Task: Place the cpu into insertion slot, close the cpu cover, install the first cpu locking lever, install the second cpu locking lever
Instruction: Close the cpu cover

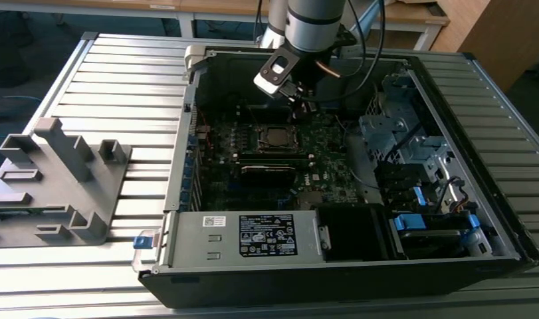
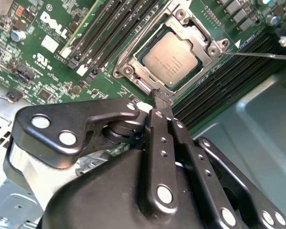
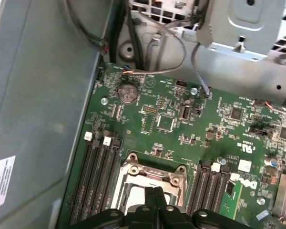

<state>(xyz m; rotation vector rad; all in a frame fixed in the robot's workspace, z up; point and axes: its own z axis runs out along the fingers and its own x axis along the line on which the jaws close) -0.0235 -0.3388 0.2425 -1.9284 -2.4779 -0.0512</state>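
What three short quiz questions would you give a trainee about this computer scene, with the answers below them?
1. True or false: the tool is gripping the chip.
2. Choose one: the metal frame is A) lying flat around the chip, B) standing upright, C) taken off and put aside.
3. Short answer: is the tool open or shut?

Key: 1 false, the chip lies apart from the tool; 2 A; 3 shut.
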